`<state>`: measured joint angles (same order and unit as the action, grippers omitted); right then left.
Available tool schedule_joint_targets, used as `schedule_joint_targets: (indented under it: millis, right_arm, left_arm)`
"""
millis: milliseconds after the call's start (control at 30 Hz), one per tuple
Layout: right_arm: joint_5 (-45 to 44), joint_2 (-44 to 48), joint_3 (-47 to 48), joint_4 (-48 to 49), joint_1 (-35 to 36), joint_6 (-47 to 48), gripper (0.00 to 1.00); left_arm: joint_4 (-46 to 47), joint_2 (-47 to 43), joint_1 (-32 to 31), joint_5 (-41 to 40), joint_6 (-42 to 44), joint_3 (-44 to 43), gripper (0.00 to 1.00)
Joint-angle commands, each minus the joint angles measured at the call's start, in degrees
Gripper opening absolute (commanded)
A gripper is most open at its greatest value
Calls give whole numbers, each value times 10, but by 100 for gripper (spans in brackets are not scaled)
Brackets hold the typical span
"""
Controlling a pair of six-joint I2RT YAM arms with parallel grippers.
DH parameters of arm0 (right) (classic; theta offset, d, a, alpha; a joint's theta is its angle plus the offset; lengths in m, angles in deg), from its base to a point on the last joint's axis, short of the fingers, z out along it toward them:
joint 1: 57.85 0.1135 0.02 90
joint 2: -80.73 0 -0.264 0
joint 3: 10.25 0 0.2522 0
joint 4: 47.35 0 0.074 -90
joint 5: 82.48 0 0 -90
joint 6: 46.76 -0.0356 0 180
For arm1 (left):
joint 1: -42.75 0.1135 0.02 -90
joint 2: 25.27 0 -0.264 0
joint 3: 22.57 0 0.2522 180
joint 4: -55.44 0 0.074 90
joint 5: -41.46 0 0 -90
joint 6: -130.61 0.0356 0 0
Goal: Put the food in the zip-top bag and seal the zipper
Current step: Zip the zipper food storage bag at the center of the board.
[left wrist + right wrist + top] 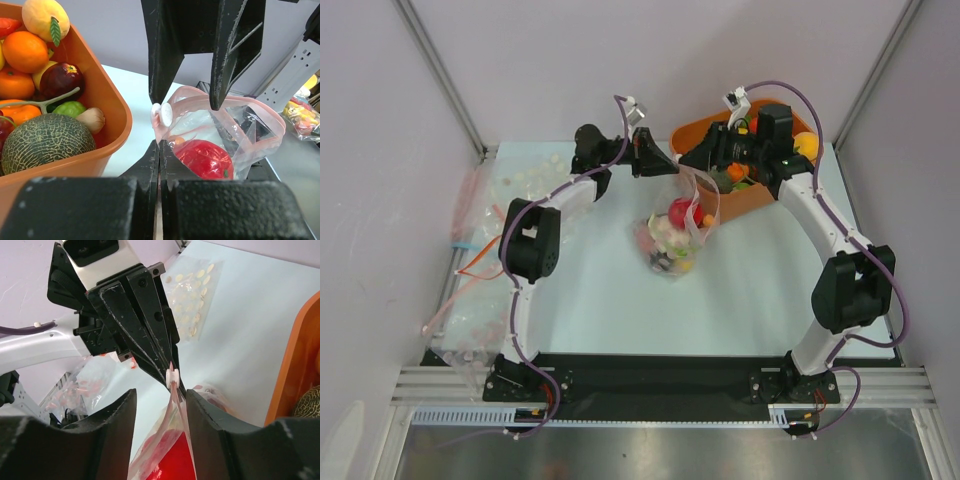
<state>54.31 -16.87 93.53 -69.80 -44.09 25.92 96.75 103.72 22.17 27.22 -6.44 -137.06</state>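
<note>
Bright, even light cast only faint shadows, and the right gripper [160, 394] showed softly blurred nearest the lens.

No readable text is showing in any view: no lettering, label, brand, number or sign.

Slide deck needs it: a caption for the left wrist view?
Left gripper pinches the bag rim by its slider; open right gripper at the mouth, tub of food alongside.
</note>
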Motion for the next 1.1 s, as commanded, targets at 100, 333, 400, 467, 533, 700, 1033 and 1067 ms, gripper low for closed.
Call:
schedule_joint_targets:
  millis: [100,333,400,467,533,700,1033,1067]
  right_arm:
    - [-10,-12,45,17,7,15,53]
    - [-16,-40,67,13,10,23,57]
    - [-17,-46,72,8,10,26,58]
    - [-17,-50,75,5,10,27,56]
    - [-12,-51,75,4,11,27,49]
    - [-1,-49,75,3,10,22,16]
    - [6,-38,73,20,10,1,0]
    - [7,-38,74,23,11,-1,0]
  left_arm:
    - [15,-27,-5,12,23,-3,0]
    - [38,-32,-7,21,6,2,0]
    - [44,-32,-6,22,1,3,0]
    - [54,-32,-6,24,-7,3,0]
    - [58,-32,-7,24,-9,3,0]
    - [56,-29,-6,22,-9,1,0]
    - [43,-20,-7,11,-10,-21,29]
    - [42,-18,-7,11,-10,-23,29]
